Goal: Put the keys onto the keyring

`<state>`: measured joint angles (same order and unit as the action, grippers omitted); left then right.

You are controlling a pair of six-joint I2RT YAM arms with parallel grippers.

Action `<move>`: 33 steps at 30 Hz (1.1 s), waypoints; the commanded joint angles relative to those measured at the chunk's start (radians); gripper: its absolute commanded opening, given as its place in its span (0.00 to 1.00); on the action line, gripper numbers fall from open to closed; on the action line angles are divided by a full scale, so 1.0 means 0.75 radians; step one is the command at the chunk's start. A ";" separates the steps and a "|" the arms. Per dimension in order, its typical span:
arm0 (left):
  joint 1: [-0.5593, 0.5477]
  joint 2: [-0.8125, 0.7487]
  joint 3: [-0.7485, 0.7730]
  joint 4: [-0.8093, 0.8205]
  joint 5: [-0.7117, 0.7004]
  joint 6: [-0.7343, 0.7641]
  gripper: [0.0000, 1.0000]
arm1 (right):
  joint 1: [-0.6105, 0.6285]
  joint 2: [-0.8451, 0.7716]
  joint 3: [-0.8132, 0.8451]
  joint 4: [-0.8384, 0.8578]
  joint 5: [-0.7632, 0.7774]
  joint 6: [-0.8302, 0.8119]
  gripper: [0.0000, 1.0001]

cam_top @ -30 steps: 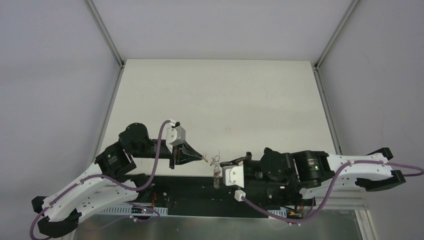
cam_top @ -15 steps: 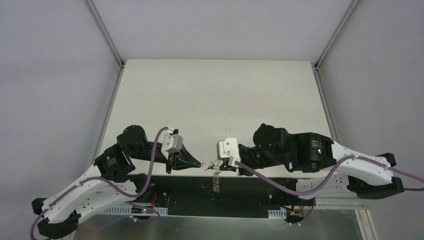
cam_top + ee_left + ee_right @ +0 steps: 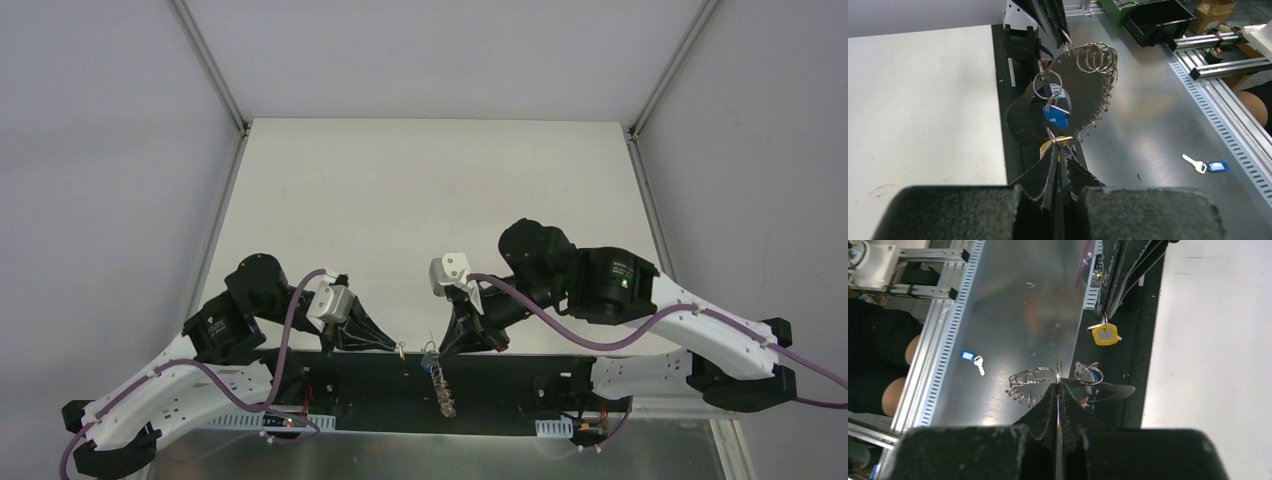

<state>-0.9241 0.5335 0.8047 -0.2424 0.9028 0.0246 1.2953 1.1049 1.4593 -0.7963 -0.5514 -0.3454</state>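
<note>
left claw (image 3: 1056, 150) is pressed together, its tips nipping a split ring (image 3: 1104, 320) from which a yellow tag (image 3: 1105, 334) hangs just below them. whether a key blade hangs there too is too small to tell. right claw (image 3: 1058, 388) is likewise together, clamped on one loop of the keyring (image 3: 1031, 376). the rest of the keyring dangles under the tips: a bunch of thin silver rings fanned to one side, and a blue tag (image 3: 1055, 116) on its own small ring (image 3: 1047, 84) to the other. the keys in the bunch are too small to tell apart.

the two claws point at each other, tip toward tip, near but not touching. from the right wrist the yellow tag shows a clear gap from the keyring. from the left wrist the blue tag sits just past the left claw's tips, and whether they touch i cannot tell. in the top view the keyring hangs as a thin string below the right claw, over the black strip (image 3: 370, 385) that carries the arm bases.

further from the claws, below them, lies a sheet of bright metal (image 3: 1148, 120). on it, well apart from both claws, is one loose key (image 3: 1204, 164) with a blue tag of its own. beyond the claws on the other side is the white table (image 3: 923, 100).
</note>
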 commanded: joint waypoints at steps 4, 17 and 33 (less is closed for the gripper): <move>-0.015 -0.019 0.015 0.066 0.075 0.041 0.00 | -0.026 0.073 0.020 0.169 -0.223 0.083 0.00; -0.014 -0.034 0.001 0.066 0.094 0.059 0.00 | -0.069 0.152 -0.006 0.283 -0.287 0.152 0.00; -0.015 -0.077 -0.022 0.066 0.058 0.067 0.00 | -0.083 0.210 -0.019 0.286 -0.315 0.156 0.00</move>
<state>-0.9241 0.4877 0.7921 -0.2405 0.9371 0.0463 1.2381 1.2686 1.4410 -0.6395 -0.7437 -0.2386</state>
